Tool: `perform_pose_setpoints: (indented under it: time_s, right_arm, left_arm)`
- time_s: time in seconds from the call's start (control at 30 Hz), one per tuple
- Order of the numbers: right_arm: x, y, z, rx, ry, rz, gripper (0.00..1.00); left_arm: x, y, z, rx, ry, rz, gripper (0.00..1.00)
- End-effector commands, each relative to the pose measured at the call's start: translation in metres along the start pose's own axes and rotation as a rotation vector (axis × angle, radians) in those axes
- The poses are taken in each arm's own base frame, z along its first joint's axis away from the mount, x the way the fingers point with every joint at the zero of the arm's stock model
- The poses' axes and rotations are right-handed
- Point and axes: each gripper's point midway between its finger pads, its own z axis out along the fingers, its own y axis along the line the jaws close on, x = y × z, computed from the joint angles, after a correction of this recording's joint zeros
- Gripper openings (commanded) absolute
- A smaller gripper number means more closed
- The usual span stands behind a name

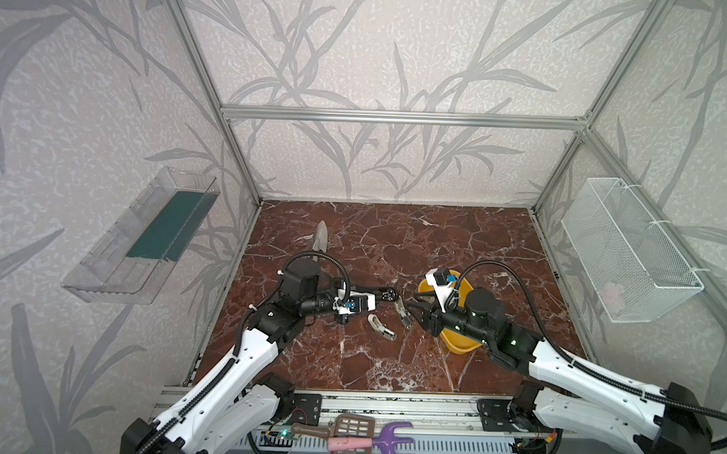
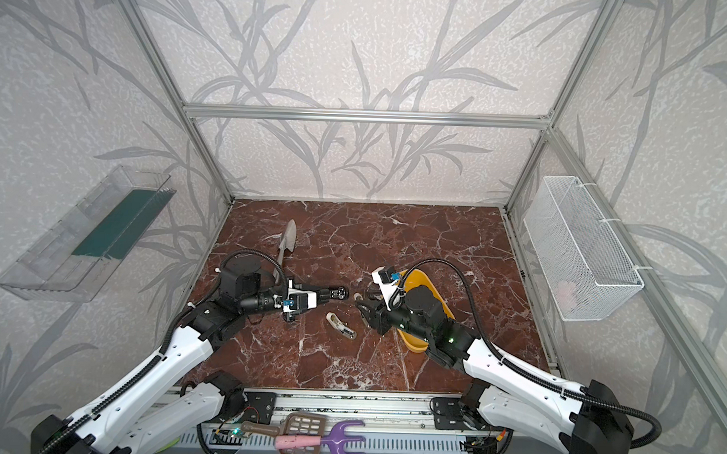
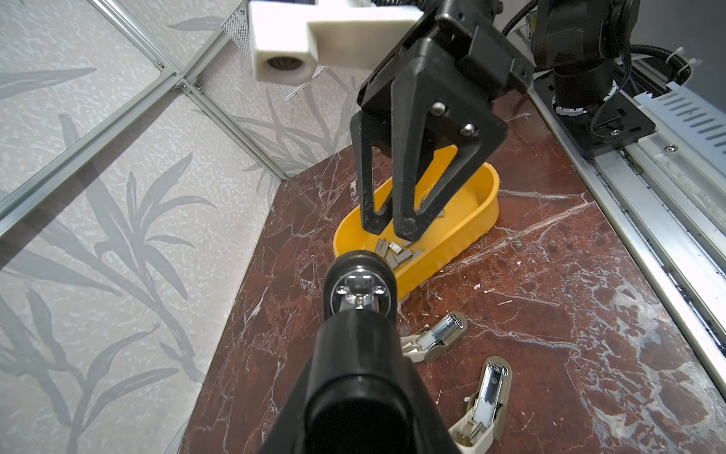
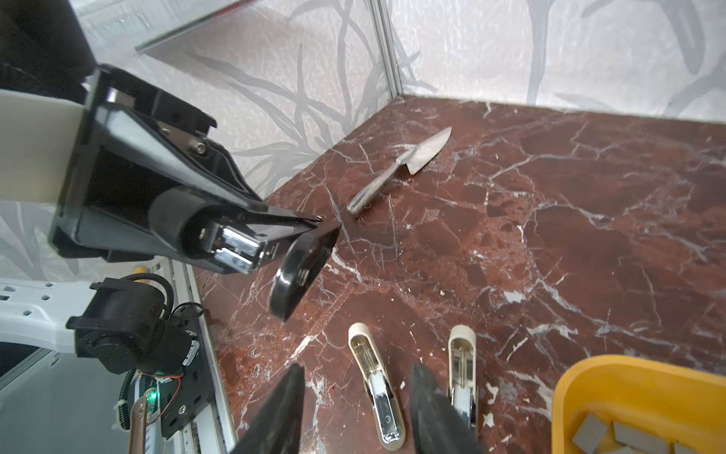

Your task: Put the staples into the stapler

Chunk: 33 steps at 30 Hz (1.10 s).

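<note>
Hidden: in both top views the right arm covers most of the yellow tray (image 1: 457,343), so the staples (image 3: 396,253) show only in the wrist views; the left arm covers the handle of the trowel (image 1: 320,235).
Cut off: the right wrist view shows just a corner of the tray.
Hard to make out: whether the silvery rail of the stapler (image 4: 235,247) holds anything; a pinkish thing in the wire basket (image 1: 631,250).
Stapler: hinged open, held above the tabletop (image 1: 390,362), nose toward the tray.
Staples: loose heap at the tray's end nearest the stapler.
Left claw (image 1: 379,297): clamped on the stapler.
Right claw (image 3: 391,228): jaws partly spread in the air near the held stapler.
Tabletop: red-brown marble, white veins; one cream-white open stapler near the tray, a second open stapler beside it.
Room: pale leaf-patterned walls, aluminium frame, clear bin (image 1: 145,237) on the left wall.
</note>
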Motion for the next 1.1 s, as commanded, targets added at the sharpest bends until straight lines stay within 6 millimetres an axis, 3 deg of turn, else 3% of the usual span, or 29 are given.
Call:
perform_pose_setpoints:
  time_s: [0.0, 0.23, 0.33, 0.57, 0.7, 0.93, 1.07]
  right_arm:
    - [-0.018, 0.023, -0.010, -0.102, -0.126, -0.147, 0.44]
    - [-0.026, 0.063, -0.035, -0.144, -0.276, -0.395, 0.40]
    - [-0.023, 0.071, -0.034, -0.165, -0.270, -0.443, 0.42]
    - [-0.008, 0.066, -0.010, -0.142, -0.158, -0.439, 0.42]
    - [0.001, 0.058, 0.001, -0.106, -0.115, -0.440, 0.43]
    - [0.014, 0.063, 0.015, -0.146, -0.040, -0.440, 0.43]
    - [0.020, 0.059, 0.022, -0.128, -0.009, -0.439, 0.39]
  left_arm:
    - [-0.024, 0.008, -0.003, 0.003, -0.047, 0.079, 0.00]
    - [-0.018, -0.021, 0.011, 0.180, 0.006, 0.048, 0.00]
    - [-0.016, -0.031, 0.015, 0.232, 0.015, 0.041, 0.00]
    - [-0.022, -0.044, 0.015, 0.296, 0.001, 0.058, 0.00]
    - [-0.026, -0.045, 0.014, 0.297, -0.020, 0.065, 0.00]
    - [-0.032, -0.048, 0.012, 0.312, -0.047, 0.060, 0.00]
    - [-0.034, -0.047, 0.010, 0.303, -0.051, 0.064, 0.00]
